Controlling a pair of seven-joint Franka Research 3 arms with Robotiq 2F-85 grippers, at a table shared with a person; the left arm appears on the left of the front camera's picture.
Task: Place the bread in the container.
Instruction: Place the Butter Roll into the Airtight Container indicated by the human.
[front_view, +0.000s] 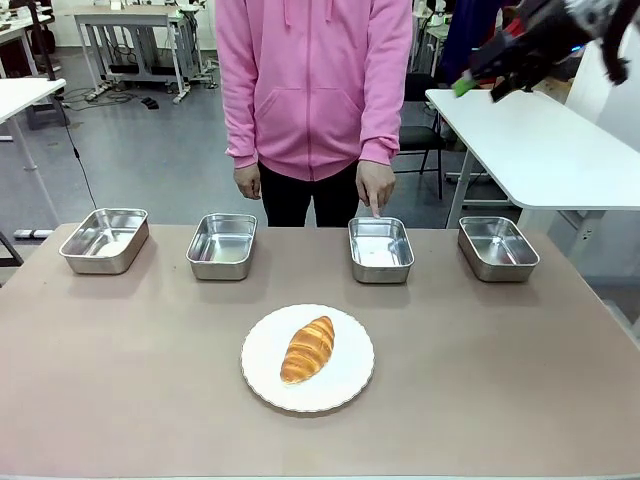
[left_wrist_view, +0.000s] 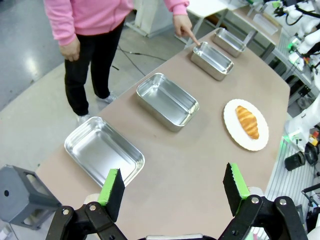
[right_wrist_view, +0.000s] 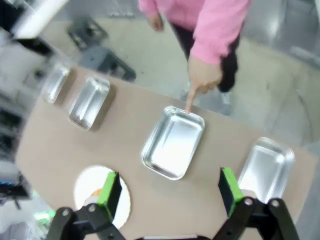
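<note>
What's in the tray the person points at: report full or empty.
Empty: the pointed-at container shows bare steel inside; the bread lies on the white plate.

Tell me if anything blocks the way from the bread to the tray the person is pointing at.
Nothing visible does. The bread lies on the white plate, and only bare table separates it from the pointed-at container. The person's finger is at that container's far rim, away from the near side the bread would cross.
</note>
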